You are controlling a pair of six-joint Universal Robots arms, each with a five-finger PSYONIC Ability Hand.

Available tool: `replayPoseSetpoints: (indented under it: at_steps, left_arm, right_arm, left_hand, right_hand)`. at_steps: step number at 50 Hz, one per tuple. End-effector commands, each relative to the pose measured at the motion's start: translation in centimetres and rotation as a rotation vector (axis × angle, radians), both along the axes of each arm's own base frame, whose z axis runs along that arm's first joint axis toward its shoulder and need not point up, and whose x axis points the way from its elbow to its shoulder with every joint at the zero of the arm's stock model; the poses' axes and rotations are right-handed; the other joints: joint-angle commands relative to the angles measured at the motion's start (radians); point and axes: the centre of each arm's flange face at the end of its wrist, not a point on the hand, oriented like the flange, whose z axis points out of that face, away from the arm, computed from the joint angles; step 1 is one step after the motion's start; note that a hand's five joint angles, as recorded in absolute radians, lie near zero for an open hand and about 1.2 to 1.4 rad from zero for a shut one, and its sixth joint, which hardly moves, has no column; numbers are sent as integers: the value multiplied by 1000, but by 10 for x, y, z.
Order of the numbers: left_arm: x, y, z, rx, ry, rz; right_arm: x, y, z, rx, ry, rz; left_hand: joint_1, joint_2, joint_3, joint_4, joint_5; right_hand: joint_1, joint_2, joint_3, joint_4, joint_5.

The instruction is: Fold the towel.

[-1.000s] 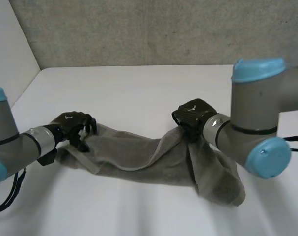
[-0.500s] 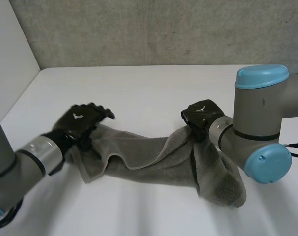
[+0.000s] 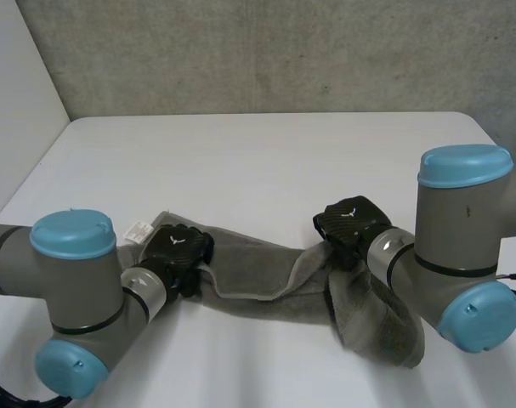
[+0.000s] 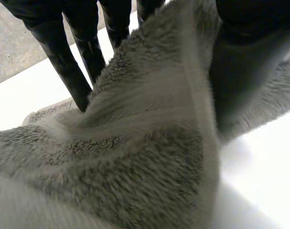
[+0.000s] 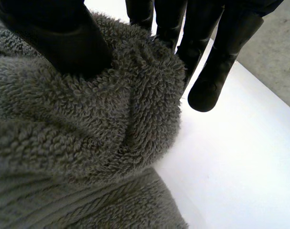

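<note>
Left hand (image 3: 177,249) has come down and inward since half a sec ago. It was lifted over the towel's end at approx. 9 o'clock; now it sits low on the cloth at approx. 8 o'clock of the table (image 3: 266,153), w/ the left arm (image 3: 70,297) bent in front of it. Right hand (image 3: 351,223) has almost the same pos. as before, approx. 4 o'clock.

The towel (image 3: 258,270) lies on the table btw. the two hands as a crumpled band. Its span is shorter than before, and one flap is turned over in the middle. A white label (image 3: 138,231) shows now at its 9 o'clock end, just beside the left hand. Past the right hand a loose tail runs toward 5 o'clock.

In the left wrist view the fingers (image 4: 59,52) are nearly straight on one side of the cloth and the thumb (image 4: 245,71) is on the other, so this hand pinches the towel near its end. In the right wrist view the thumb (image 5: 63,38) presses into a bunch of towel and the fingers (image 5: 216,67) reach past it, only a little bent. I judge this hand also has the cloth pinched, at a gathered part and not at a clean corner.

For the task: both holds are kept, but the towel is bunched, w/ no flat fold yet. Prob. it needs spreading before one end goes over the other.
</note>
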Motion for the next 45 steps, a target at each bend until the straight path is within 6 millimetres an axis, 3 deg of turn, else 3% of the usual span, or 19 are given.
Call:
replayPoseSetpoints:
  at_steps: [1, 5, 12, 13, 14, 16, 20, 31, 45]
  left_arm:
    - [3, -9, 7, -47, 40, 23]
    - [14, -19, 26, -115, 73, 64]
    - [21, -24, 35, -142, 79, 77]
    - [21, -25, 35, -142, 77, 76]
    - [21, -25, 35, -142, 77, 76]
    - [23, -26, 35, -137, 73, 81]
    - [25, -26, 34, -130, 70, 87]
    - [26, -21, 29, -102, 54, 80]
    - [24, -12, 28, -59, 90, -38]
  right_arm:
    - [-3, 5, -2, 5, -4, 9]
    - [-4, 8, 1, 9, -12, 24]
    - [-5, 15, 0, 43, 8, 53]
    - [-6, 18, -1, 57, 17, 66]
    - [-6, 18, -1, 57, 17, 66]
    - [-5, 24, -2, 85, 20, 97]
    - [-4, 24, 0, 96, -1, 116]
    - [-32, -2, 23, 119, -45, 25]
    - [-47, -13, 21, 163, -29, -38]
  left_hand:
    - [273, 271, 263, 261, 279]
    - [273, 271, 263, 261, 279]
    - [273, 271, 263, 261, 279]
    - [273, 271, 263, 261, 279]
    - [273, 271, 263, 261, 279]
    - [273, 271, 263, 261, 279]
    - [273, 271, 263, 261, 279]
    - [273, 271, 263, 261, 279]
    - [273, 271, 263, 261, 279]
  right_hand:
    - [91, 97, 96, 54, 90]
    - [91, 97, 96, 54, 90]
    - [91, 97, 96, 54, 90]
    - [-120, -115, -115, -157, -121]
    - [-123, -117, -117, -159, -123]
    - [-643, -637, -638, -680, -644]
    - [-800, -794, -795, -837, -801]
    - [-818, -812, -813, -855, -819]
    - [-757, -751, -752, -794, -758]
